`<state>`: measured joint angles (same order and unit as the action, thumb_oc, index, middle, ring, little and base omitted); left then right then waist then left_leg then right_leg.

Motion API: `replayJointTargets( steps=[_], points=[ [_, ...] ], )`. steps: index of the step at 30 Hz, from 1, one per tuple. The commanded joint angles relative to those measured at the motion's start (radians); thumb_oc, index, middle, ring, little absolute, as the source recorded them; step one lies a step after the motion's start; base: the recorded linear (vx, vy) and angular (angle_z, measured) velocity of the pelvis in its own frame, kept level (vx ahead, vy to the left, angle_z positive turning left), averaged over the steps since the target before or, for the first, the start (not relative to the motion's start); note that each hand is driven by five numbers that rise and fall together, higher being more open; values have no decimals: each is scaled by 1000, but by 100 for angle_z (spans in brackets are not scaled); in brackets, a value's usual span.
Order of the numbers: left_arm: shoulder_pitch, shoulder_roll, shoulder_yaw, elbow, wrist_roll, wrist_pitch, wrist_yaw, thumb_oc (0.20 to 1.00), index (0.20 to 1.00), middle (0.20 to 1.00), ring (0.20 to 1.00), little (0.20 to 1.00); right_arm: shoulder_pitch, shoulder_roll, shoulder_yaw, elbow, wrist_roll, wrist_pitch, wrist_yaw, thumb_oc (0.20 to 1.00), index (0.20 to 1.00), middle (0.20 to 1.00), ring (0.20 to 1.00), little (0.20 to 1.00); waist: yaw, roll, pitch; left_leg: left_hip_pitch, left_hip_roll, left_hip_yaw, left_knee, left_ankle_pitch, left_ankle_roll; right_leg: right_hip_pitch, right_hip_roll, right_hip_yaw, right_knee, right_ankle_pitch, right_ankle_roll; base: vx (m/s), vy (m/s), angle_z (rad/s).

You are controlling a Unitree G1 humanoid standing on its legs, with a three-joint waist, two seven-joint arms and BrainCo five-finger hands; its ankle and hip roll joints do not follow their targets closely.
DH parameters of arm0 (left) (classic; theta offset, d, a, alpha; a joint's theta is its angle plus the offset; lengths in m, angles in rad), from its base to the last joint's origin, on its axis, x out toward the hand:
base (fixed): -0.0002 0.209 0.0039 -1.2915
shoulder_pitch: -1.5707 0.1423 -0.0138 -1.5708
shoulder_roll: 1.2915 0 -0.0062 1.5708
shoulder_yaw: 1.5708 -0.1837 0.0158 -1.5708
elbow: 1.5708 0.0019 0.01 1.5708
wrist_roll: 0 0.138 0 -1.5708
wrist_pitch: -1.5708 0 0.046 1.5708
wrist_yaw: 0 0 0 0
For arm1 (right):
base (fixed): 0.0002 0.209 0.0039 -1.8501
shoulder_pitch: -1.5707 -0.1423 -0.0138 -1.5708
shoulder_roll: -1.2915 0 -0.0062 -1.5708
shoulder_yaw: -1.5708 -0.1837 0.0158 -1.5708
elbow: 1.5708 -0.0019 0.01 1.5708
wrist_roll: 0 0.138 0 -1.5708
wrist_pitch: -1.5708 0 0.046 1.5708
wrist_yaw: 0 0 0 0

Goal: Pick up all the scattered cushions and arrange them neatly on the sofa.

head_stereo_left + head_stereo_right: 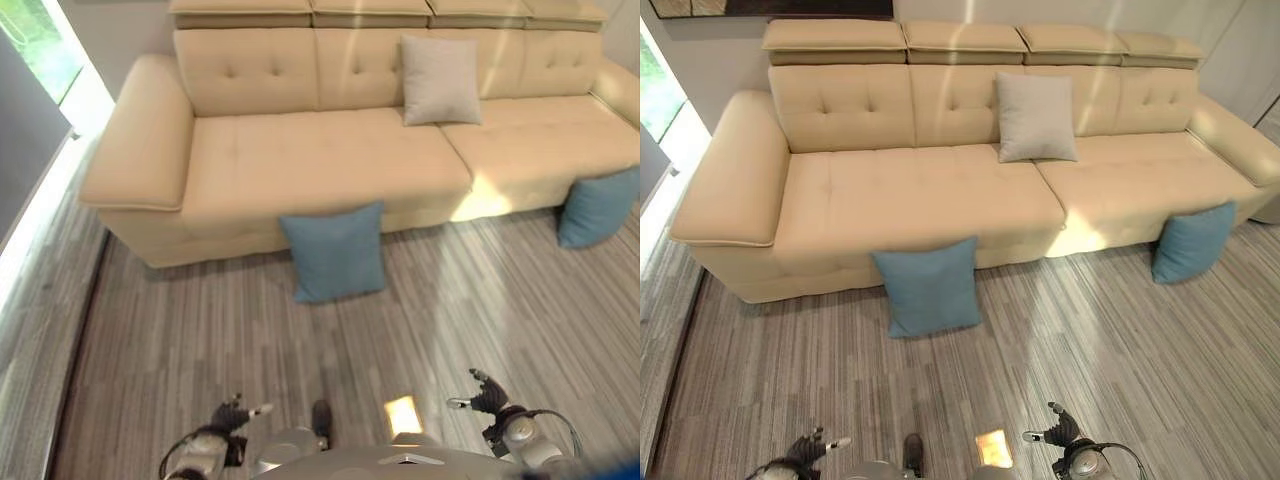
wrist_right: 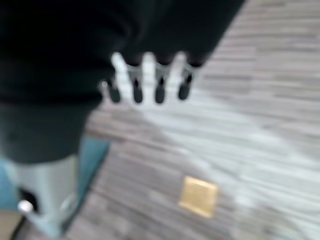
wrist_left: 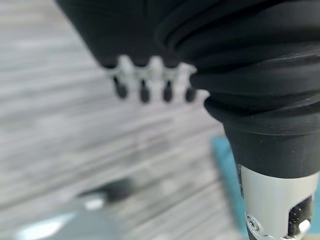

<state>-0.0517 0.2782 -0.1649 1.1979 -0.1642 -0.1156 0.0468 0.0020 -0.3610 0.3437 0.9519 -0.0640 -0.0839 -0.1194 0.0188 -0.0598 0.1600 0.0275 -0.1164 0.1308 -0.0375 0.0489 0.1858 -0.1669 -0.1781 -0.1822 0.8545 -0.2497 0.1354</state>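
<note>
Nearest, the left robot hand [image 1: 232, 414] and the right robot hand [image 1: 485, 396] hang low over the wooden floor [image 1: 200, 340], each empty with fingers relaxed and straight. Between them on the boards lies a small bright yellowish patch [image 1: 403, 414], perhaps only a spot of light; it is too blurred to tell. Ahead, a blue cushion [image 1: 335, 252] leans upright against the sofa [image 1: 320, 165] front, the likely first pick. To do it well, step close, take it by both side edges and lift before setting it on the seat. A second blue cushion [image 1: 597, 207] leans at the far right, well apart. A grey cushion [image 1: 439, 80] already rests against the backrest. Nothing blocks the approach
</note>
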Motion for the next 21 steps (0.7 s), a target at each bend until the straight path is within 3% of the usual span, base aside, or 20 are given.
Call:
replayJointTargets(
  steps=[1, 2, 5, 9, 10, 12, 14, 17, 19, 21],
  points=[
    [44, -9, 8, -33, 10, -5, 3, 1000, 1000, 1000, 1000, 1000, -59, -26, -23, -23, -23, -20, -4, 1000, 1000, 1000, 1000, 1000, 34, 40, 32, 17, 99, 3, 87, -114, -105, 64, 15, -28, -459, 271, -33, 306, -131, -5],
    [38, -11, 3, -30, 12, -7, 7, 1000, 1000, 1000, 1000, 1000, -68, -31, -21, -16, -24, -15, -6, 1000, 1000, 1000, 1000, 1000, 22, 35, 33, 43, 90, -12, 70, -125, -115, 29, 19, -6, -594, 282, -34, 260, -135, -4],
    [31, -15, 7, -22, 12, -12, 13, 1000, 1000, 1000, 1000, 1000, -77, -43, -15, -19, -40, -6, -6, 1000, 1000, 1000, 1000, 1000, 1, 25, 39, 107, 82, -58, 41, -149, -133, 0, 29, 47, -762, 359, -4, 326, -171, 23],
    [37, -23, 8, 0, 23, -16, 13, 1000, 1000, 1000, 1000, 1000, -71, -53, -15, -22, -37, -17, -4, 1000, 1000, 1000, 1000, 1000, 1, 13, 18, 120, 104, -84, 75, -179, -161, 49, 37, 35, -789, 358, -23, 299, -234, 58],
    [35, -28, 3, 3, 25, -16, 10, 1000, 1000, 1000, 1000, 1000, -66, -58, -22, -30, -20, -28, -1, 1000, 1000, 1000, 1000, 1000, -3, 10, 13, 104, 132, -71, 129, -167, -195, 82, 46, 1, -797, 335, -42, 226, -302, 71],
    [23, -31, -11, -5, 20, -13, 9, 1000, 1000, 1000, 1000, 1000, -64, -64, -28, -28, -6, -32, -7, 1000, 1000, 1000, 1000, 1000, -11, 2, 26, 15, 164, -65, 301, -118, -229, 119, 50, -27, -811, 317, -69, 94, -265, 107],
    [12, -28, -18, -21, 16, -9, 6, 1000, 1000, 1000, 1000, 1000, -59, -66, -33, -36, 7, -31, -11, 1000, 1000, 1000, 1000, 1000, -15, -15, 46, -65, 207, -18, 456, -73, -231, 148, 49, -56, -824, 301, -97, 22, -226, 83],
    [8, -26, -23, -28, 18, -4, 4, 1000, 1000, 1000, 1000, 1000, -45, -65, -39, -21, 21, -23, -9, 1000, 1000, 1000, 1000, 1000, -10, -22, 55, -106, 238, 54, 504, -92, -218, 198, 68, -77, -841, 266, -114, 126, -144, 43],
    [9, -22, -32, -19, 36, -2, 1, 1000, 1000, 1000, 1000, 1000, -31, -64, -47, -8, 34, -22, -8, 1000, 1000, 1000, 1000, 1000, -12, -28, 44, -125, 233, 116, 375, -112, -210, 226, 67, -107, -857, 248, -104, 182, -15, 19],
    [7, -18, -40, -21, 48, 2, -1, 1000, 1000, 1000, 1000, 1000, -26, -63, -49, 4, 34, -17, -10, 1000, 1000, 1000, 1000, 1000, -12, -21, 39, -132, 238, 159, 293, -96, -217, 233, 69, -121, -845, 231, -102, 191, 100, 38]
  ],
)
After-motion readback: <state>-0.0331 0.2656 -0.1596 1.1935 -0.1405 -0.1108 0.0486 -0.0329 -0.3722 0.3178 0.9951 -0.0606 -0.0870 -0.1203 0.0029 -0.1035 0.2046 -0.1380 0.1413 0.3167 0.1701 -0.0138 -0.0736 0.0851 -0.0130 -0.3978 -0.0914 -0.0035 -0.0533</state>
